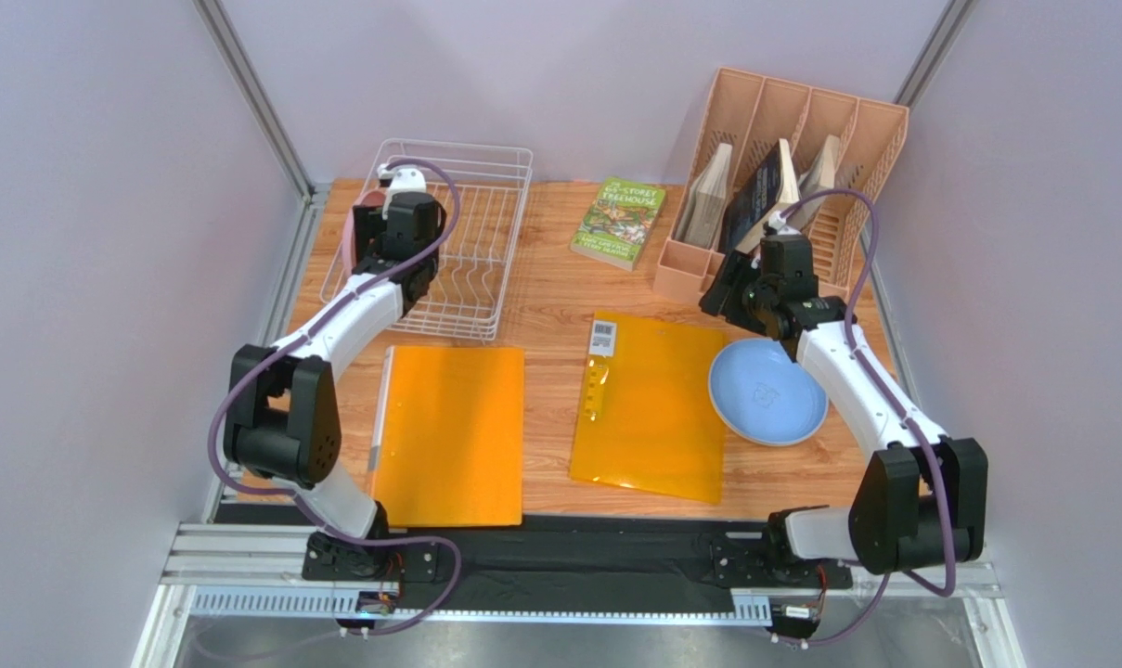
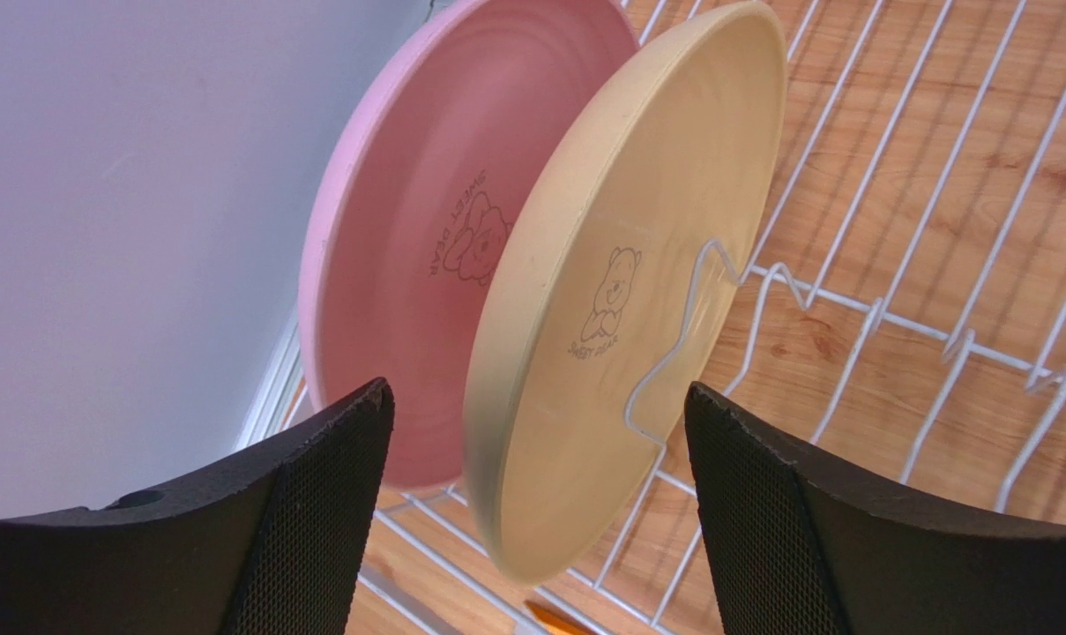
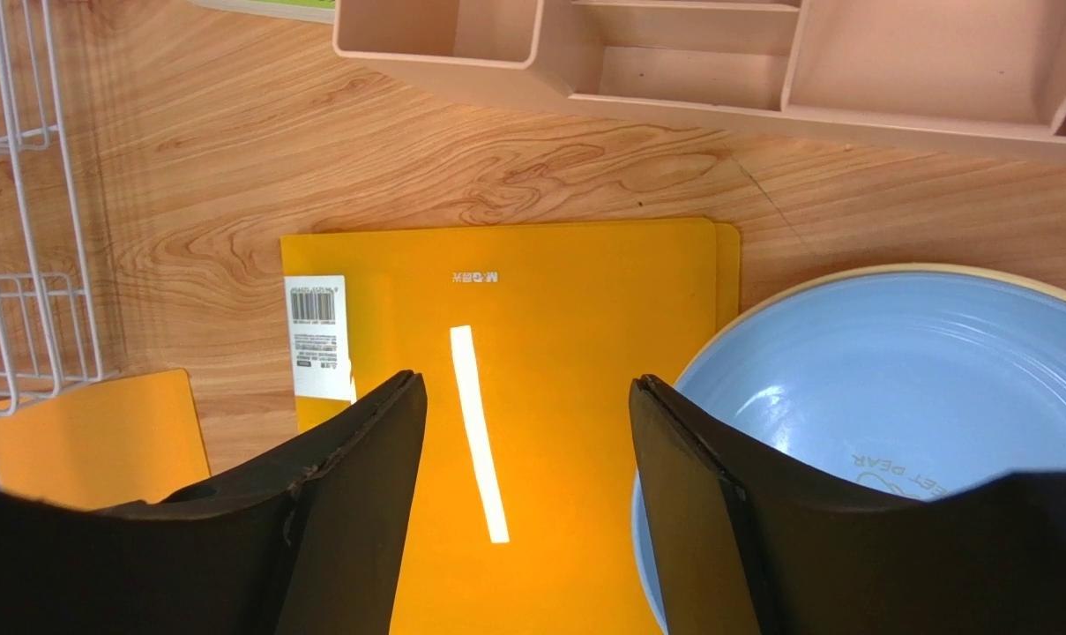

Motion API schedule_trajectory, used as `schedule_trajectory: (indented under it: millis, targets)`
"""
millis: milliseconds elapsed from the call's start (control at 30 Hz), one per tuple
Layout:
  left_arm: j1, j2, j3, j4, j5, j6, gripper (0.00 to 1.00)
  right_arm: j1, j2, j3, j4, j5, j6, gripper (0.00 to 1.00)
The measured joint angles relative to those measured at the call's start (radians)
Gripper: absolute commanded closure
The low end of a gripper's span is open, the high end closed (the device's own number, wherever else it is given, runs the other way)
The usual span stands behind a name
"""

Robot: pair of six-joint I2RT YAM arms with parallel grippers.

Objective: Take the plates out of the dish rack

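Position: dish rack (image 1: pixel 490 279) stands at the far left of the table (image 1: pixel 552 299). Two plates stand on edge in it, tilted, near its left side: pink plate (image 2: pixel 419 238) nearest the wall, cream plate (image 2: pixel 604 304) just beside it, a rack wire crossing its face. Left gripper (image 2: pixel 538 397) hovers at their lower edges, fingers apart, holding nothing. Blue plate (image 1: pixel 766 393) lies flat on the right of the table, its left edge over an orange folder (image 1: pixel 650 404). Right gripper (image 3: pixel 525 390) hangs above that folder, just left of the blue plate, fingers spread, empty. Thin cream edge shows round the blue plate's rim; cannot tell whether another plate lies beneath
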Motion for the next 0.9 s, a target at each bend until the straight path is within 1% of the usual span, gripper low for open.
schedule_trajectory:
  millis: [133,167,200,267,300,333,400,433,467,567,733,900]
  targets:
    - [0.005,0.035,0.01,-0.002,-0.003,-0.006,0.33,0.0,0.025,0.016,0.004,-0.023,-0.002,0.37]
    - [0.005,0.042,0.011,0.0,-0.004,-0.006,0.43,0.0,0.028,0.016,0.004,-0.026,-0.002,0.37]
    - [0.005,0.047,0.012,0.001,-0.005,-0.009,0.5,0.0,0.032,0.016,0.004,-0.031,-0.002,0.37]
    - [0.005,0.054,0.012,0.003,-0.009,-0.011,0.61,0.0,0.038,0.016,0.005,-0.035,-0.002,0.37]
    - [0.005,0.056,0.012,0.005,-0.008,-0.013,0.64,0.0,0.04,0.016,0.004,-0.035,-0.002,0.37]
    - [0.005,0.058,0.012,0.007,-0.005,-0.015,0.71,0.0,0.043,0.016,0.004,-0.035,-0.003,0.37]
    - [0.005,0.061,0.012,0.01,0.002,-0.013,0.82,0.0,0.046,0.016,0.004,-0.035,-0.003,0.37]
    - [0.005,0.061,0.012,0.007,-0.003,0.001,0.95,0.0,0.046,0.016,0.004,-0.035,-0.002,0.37]
    - [0.007,0.061,0.012,0.005,-0.008,0.006,1.0,0.0,0.046,0.016,0.004,-0.035,-0.002,0.37]
    - [0.014,0.067,0.014,0.008,0.004,-0.008,1.0,0.001,0.046,0.016,0.004,-0.035,-0.002,0.37]
    - [0.007,0.095,0.054,0.001,-0.015,0.002,1.0,0.003,0.046,0.016,0.004,-0.034,-0.003,0.37]
    - [-0.039,0.122,0.101,0.039,-0.11,0.077,1.0,0.014,0.046,0.016,0.002,-0.027,-0.004,0.37]
